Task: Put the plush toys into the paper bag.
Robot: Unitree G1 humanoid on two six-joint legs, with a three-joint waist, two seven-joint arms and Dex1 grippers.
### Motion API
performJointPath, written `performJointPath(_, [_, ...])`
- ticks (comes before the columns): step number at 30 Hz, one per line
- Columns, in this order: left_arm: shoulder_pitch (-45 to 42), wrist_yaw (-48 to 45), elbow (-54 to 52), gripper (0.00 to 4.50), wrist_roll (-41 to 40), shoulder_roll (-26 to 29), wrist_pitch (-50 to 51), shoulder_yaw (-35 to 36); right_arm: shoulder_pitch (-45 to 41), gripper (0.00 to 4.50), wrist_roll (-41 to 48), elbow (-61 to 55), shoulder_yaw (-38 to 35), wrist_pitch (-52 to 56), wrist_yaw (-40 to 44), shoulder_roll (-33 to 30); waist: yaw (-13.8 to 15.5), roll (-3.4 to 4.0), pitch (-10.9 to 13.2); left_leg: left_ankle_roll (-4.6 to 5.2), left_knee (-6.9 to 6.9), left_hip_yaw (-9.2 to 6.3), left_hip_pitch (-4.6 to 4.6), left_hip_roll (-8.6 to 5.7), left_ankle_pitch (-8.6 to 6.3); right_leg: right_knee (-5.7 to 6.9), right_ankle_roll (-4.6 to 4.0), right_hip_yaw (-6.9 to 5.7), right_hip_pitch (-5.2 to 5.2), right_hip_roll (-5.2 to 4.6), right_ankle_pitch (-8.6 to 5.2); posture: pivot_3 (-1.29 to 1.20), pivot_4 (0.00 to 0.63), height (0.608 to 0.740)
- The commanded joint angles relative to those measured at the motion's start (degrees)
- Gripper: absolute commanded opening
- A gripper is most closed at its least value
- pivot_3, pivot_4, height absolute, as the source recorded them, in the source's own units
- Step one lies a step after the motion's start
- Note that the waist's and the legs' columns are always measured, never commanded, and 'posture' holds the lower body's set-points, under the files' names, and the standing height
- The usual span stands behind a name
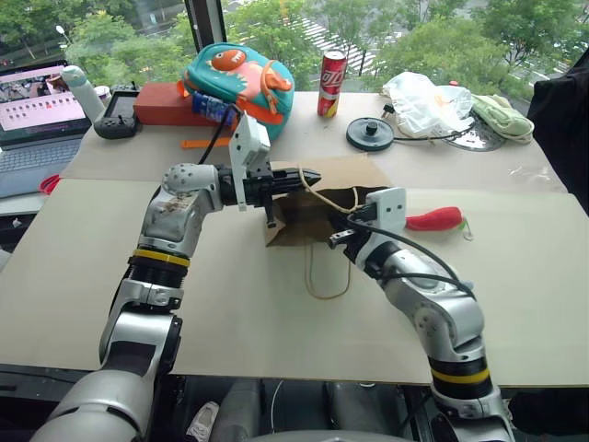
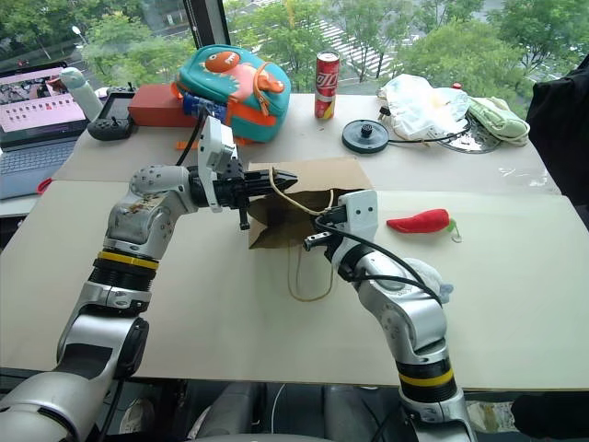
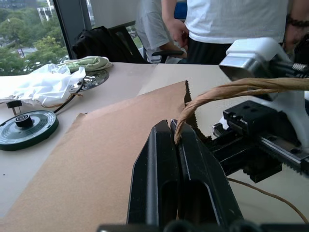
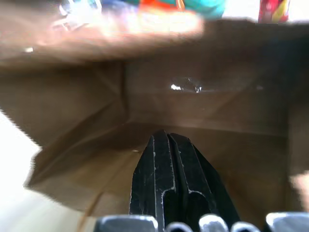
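The brown paper bag [image 1: 354, 171] lies on the table with its mouth toward me. My left gripper [image 1: 311, 175] is shut on one cord handle [image 3: 227, 89] and holds the bag's upper side lifted. My right gripper [image 1: 339, 238] is shut with nothing in it. It points into the bag's mouth, and the bag's inside [image 4: 203, 111] shows ahead of its fingers. The other handle loop [image 1: 324, 276] lies on the table. A red chili plush toy [image 1: 434, 219] lies on the table just right of the bag. A whitish-grey fluffy plush toy [image 2: 436, 279] peeks out behind my right forearm.
Along the far side stand a teal backpack [image 1: 241, 78], a red can [image 1: 331, 83], a black round disc [image 1: 370, 133], a white plastic bag [image 1: 423, 101] and a pale green cloth [image 1: 502, 115]. A laptop [image 1: 32, 110] sits far left. People [image 3: 231, 24] stand beyond the table.
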Motion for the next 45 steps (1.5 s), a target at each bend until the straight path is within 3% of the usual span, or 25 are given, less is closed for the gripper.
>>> performJointPath(1, [-1.9, 0.6, -3.1, 0.0, -1.5, -0.3, 1.4, 1.2, -2.2, 0.06, -3.7, 4.4, 2.7, -4.8, 0.7, 3.2, -0.1, 0.0, 0.0, 0.0, -0.01, 0.0, 0.0, 0.01, 0.0, 0.01, 0.0, 0.0, -0.01, 0.0, 0.0, 0.0, 0.15, 0.739])
performJointPath(10, [-2.8, 3.0, -4.5, 0.0, -3.5, -0.9, 6.5, 2.7, -3.8, 0.06, -9.8, 15.2, 3.8, -4.9, 0.5, 6.0, 0.0, 0.02, 0.0, -0.01, -0.02, -0.03, 0.01, 0.0, 0.01, 0.04, -0.02, 0.0, -0.01, -0.01, 0.01, 0.0, 0.15, 0.739])
performJointPath(18, [-5.9, 6.9, -2.7, 0.0, -6.6, -1.8, 12.7, 6.4, -3.5, 0.06, -11.9, 17.1, 4.4, -3.3, 1.6, 7.2, -0.2, 0.02, 0.0, -0.01, -0.04, -0.03, 0.04, 0.02, 0.01, 0.05, -0.02, -0.02, -0.02, 0.0, 0.01, 0.0, 0.15, 0.739])
performJointPath(29, [-4.5, 7.3, -4.1, 0.0, -6.3, -1.6, 12.9, 6.0, -3.1, 0.06, -13.3, 16.3, 4.3, -1.6, 3.0, 7.8, -0.2, 0.03, 0.0, -0.01, -0.05, -0.04, 0.08, 0.02, 0.01, 0.06, -0.02, -0.02, -0.01, 0.0, 0.01, 0.0, 0.15, 0.739])
performJointPath(37, [-2.8, 7.5, -6.1, 0.0, -6.5, -1.6, 13.8, 5.8, -2.6, 0.06, -9.4, 3.8, 1.2, 0.6, 3.8, 8.2, -0.2, 0.03, 0.0, -0.02, -0.05, -0.04, 0.02, 0.01, 0.01, 0.05, -0.02, -0.01, -0.03, -0.01, 0.01, 0.0, 0.15, 0.739])
performJointPath(45, [-2.6, 7.5, -6.2, 0.0, -6.5, -1.5, 13.9, 5.9, 2.9, 0.06, -2.3, -13.0, -4.1, 9.8, 5.2, 4.7, 0.1, 0.03, 0.0, -0.02, -0.05, -0.08, -0.03, -0.01, 0.0, 0.02, -0.02, -0.04, -0.02, -0.03, 0.01, 0.0, 0.15, 0.739])
